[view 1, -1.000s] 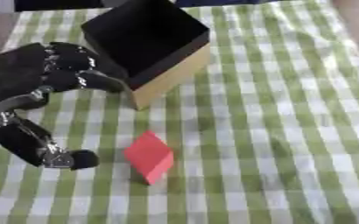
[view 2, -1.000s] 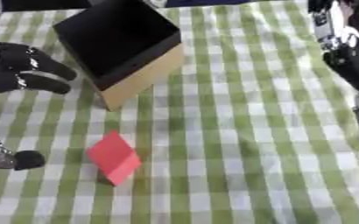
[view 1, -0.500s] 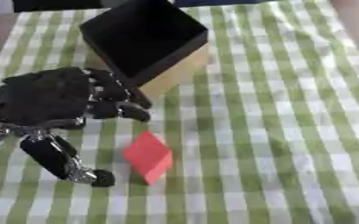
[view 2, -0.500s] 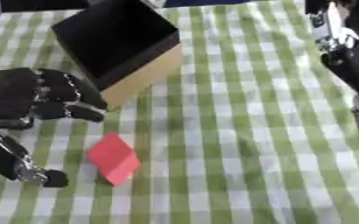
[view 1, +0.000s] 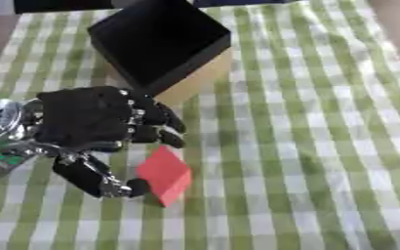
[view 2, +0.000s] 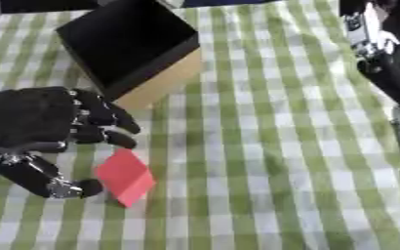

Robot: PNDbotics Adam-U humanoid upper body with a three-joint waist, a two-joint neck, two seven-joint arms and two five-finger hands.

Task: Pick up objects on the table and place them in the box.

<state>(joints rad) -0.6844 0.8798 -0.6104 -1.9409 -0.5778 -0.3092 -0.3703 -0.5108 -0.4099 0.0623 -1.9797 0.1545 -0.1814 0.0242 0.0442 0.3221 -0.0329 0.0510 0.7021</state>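
A red block lies on the green-and-white checked cloth, below the box. The box is black inside with tan sides and stands tilted at the upper left, its opening facing up. My left hand hovers just left of and above the red block. Its fingers are spread and slightly bent, and the thumb reaches toward the block's left edge. Nothing is held in it. My right arm shows at the right edge of the right eye view; its hand is partly in view.
The checked tablecloth covers most of the table. A dark strip runs along the far edge.
My left hand has moved right and down toward the red block, and its thumb now lies close beside the block. The block and box have not moved.
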